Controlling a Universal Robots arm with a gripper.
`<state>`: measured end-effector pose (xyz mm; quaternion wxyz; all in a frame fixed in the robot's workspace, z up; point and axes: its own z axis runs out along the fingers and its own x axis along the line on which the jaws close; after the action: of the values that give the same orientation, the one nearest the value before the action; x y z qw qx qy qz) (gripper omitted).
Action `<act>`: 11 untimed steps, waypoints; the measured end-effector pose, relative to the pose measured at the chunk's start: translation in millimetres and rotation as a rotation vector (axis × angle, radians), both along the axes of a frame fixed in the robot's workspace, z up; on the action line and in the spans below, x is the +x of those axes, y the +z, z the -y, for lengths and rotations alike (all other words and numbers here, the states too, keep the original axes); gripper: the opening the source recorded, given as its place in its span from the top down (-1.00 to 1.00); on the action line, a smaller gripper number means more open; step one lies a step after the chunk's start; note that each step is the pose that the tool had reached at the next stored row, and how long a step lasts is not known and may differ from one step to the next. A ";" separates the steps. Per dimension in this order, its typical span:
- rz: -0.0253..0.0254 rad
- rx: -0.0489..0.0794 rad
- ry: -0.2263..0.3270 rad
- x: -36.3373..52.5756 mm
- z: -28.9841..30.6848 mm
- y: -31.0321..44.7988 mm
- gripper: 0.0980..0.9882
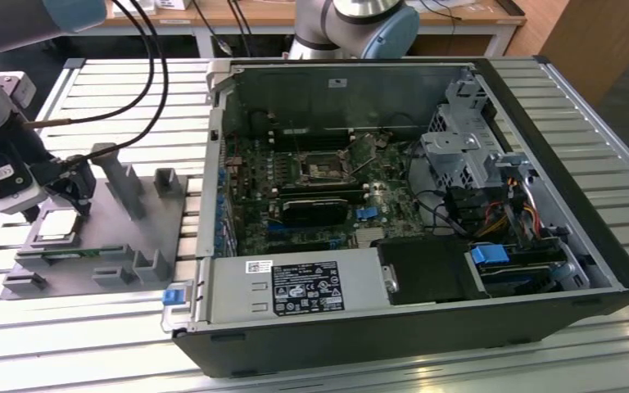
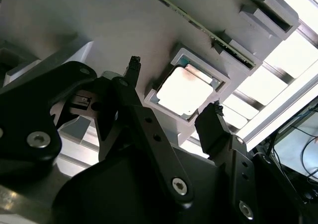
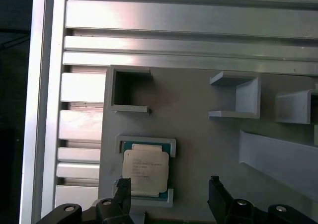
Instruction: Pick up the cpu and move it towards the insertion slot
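Silver cpu (image 2: 183,91) lies in its grey fixture (image 3: 198,134) under your open hand (image 2: 174,84). Centre it between the fingers (image 2: 213,120) before closing.

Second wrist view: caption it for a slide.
Open gripper poised over the cpu seated in its grey fixture.

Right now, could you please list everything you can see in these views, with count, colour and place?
cpu: one, pale silver, seated in a pocket of the fixture plate.
fixture plate: one, grey, on the table at the exterior view's left.
insertion slot: one, silvery frame with dark centre, on the motherboard inside the computer case.
computer case: one, black, open, on the table beside the fixture plate.
table: one, silver slats, under everything.
gripper: one, black, open, hovering above the cpu.
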<state>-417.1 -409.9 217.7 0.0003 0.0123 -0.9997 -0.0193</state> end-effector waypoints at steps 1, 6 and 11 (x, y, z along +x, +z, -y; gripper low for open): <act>0.0000 0.000 0.000 0.0 0.0 -0.4 -0.40; 0.0001 0.000 0.000 -0.1 0.0 -2.2 -0.40; 0.0001 0.000 0.000 -0.2 0.0 -4.0 -0.40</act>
<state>-417.3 -409.9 213.7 0.0003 0.0123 -0.9997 -0.0194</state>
